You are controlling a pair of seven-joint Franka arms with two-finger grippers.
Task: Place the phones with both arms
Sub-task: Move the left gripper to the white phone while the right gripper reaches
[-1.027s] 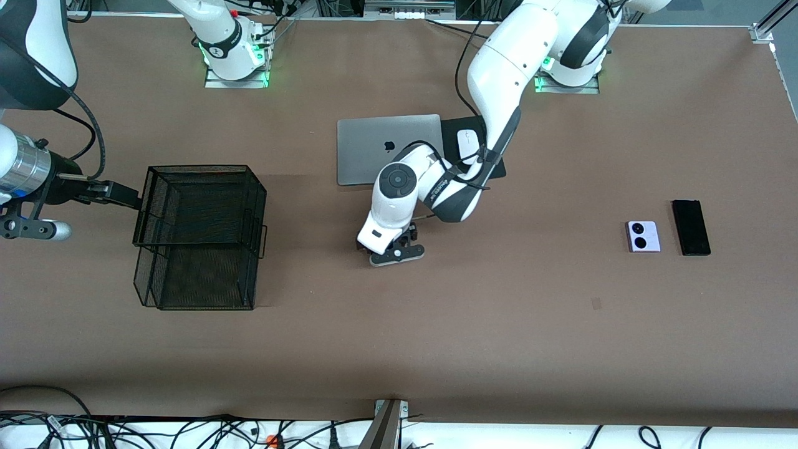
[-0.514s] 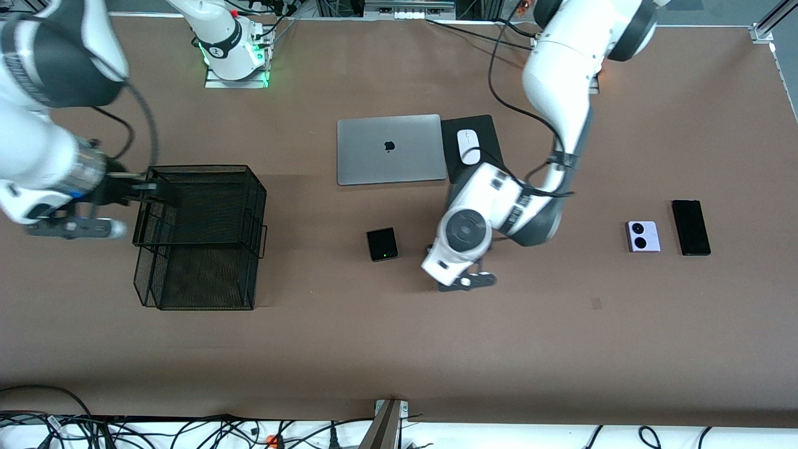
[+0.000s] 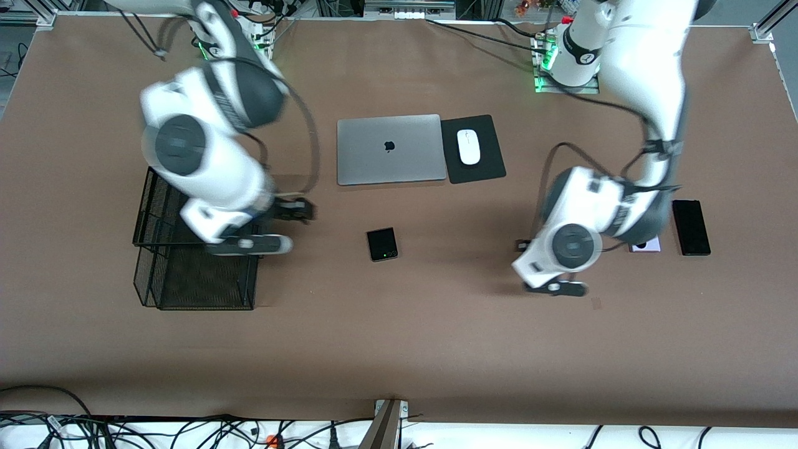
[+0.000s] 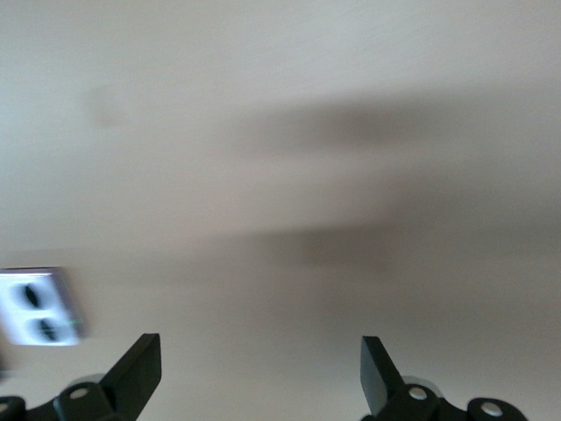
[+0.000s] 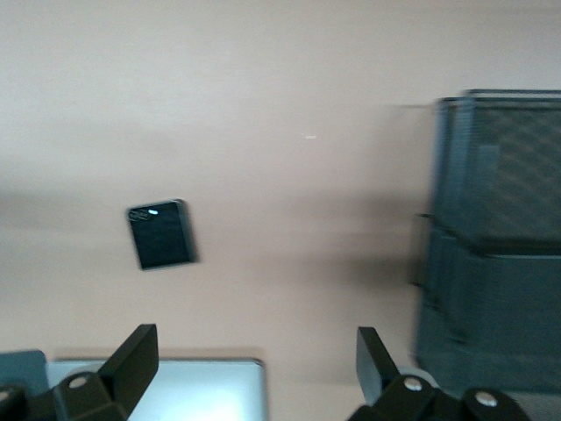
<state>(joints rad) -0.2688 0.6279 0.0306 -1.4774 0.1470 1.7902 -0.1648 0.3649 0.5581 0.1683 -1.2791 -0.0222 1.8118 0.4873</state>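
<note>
Left gripper (image 4: 261,373) fingers wide open, empty, above desk (image 3: 436,337) beside lilac phone (image 4: 39,306). Right gripper (image 5: 257,368) wide open, empty, beside basket (image 3: 187,280); flip phone (image 3: 381,244) near laptop (image 3: 389,149).

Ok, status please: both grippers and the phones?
Left gripper open, empty, above bare table. Right gripper open, empty. Squarish black flip phone on table; lilac-white phone partly hidden.
</note>
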